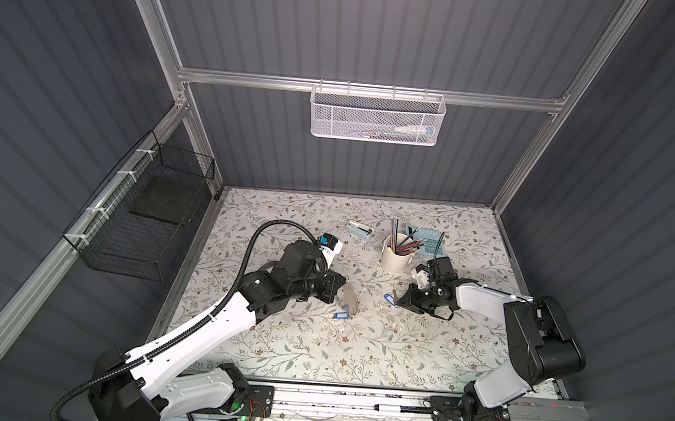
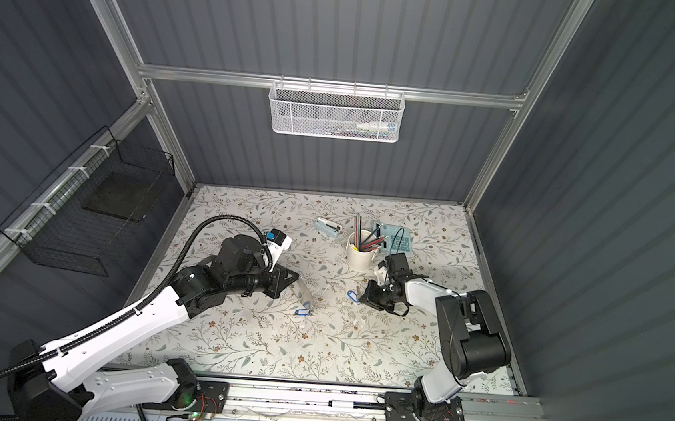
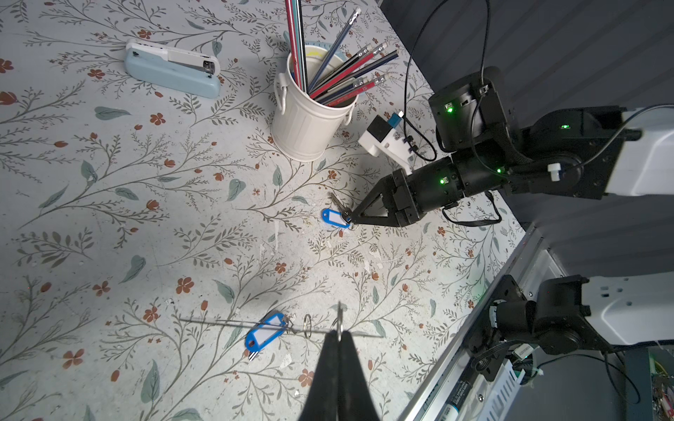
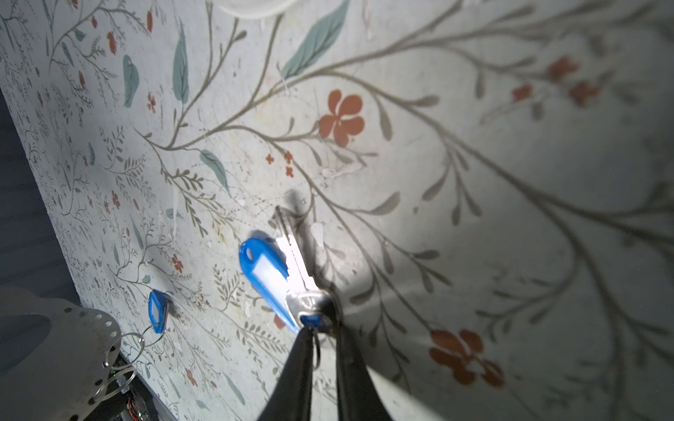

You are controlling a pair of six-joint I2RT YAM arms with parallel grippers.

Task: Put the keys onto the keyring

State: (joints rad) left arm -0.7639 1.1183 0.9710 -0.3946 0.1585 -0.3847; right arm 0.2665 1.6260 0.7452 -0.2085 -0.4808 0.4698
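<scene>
Blue-tagged key (image 1: 389, 300), just right of centre in both top views, lies with its ring end between the right gripper's part-open fingers. Left gripper (image 3: 339, 337) clenches the grey keyring (image 1: 351, 300) at frame centre; second key (image 1: 341, 316) hangs from its rim, just below.

Enclosure: dark grey ribbed wall panels (image 1: 384, 36) on three sides, braced by a silver aluminium frame (image 1: 255, 80). Fittings: one white mesh basket (image 1: 377, 119) hung on the back rail, one black wire basket (image 1: 134, 223) tied along a side wall. Table (image 1: 315, 351) covered in pale floral print.
</scene>
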